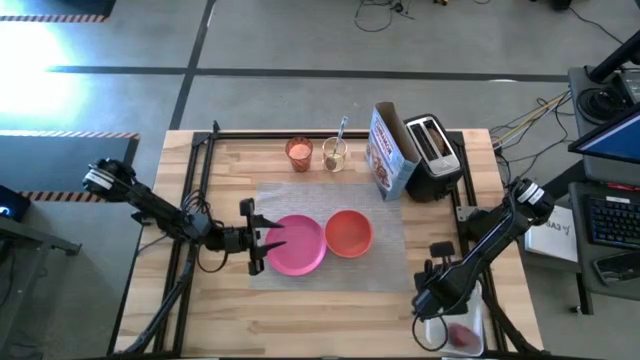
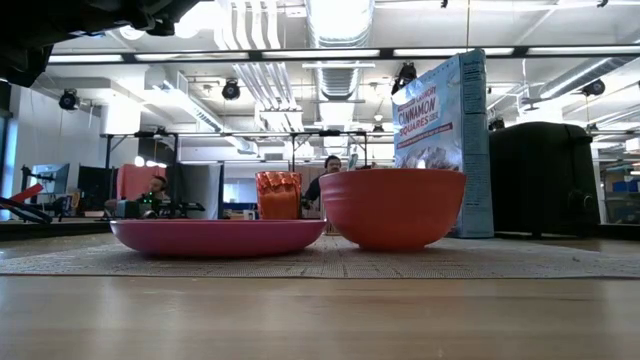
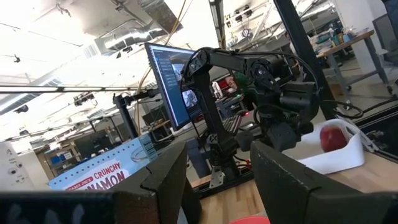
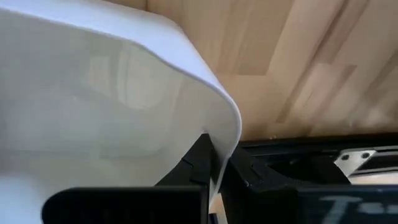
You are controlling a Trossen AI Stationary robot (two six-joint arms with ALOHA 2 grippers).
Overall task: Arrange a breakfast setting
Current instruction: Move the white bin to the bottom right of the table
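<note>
Reading "CINNAMON SQUARES" on cereal box (image 2: 442,120) behind orange-red bowl (image 2: 392,207).

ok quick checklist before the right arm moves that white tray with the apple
1. Right gripper shut on the white tray rim: ok.
2. Red apple lying in the tray: ok.
3. Pink plate and orange-red bowl both on the mat: ok.
4. Left gripper off the plate: ok, part open well above it.
5. Toast slice located: cannot tell.
</note>
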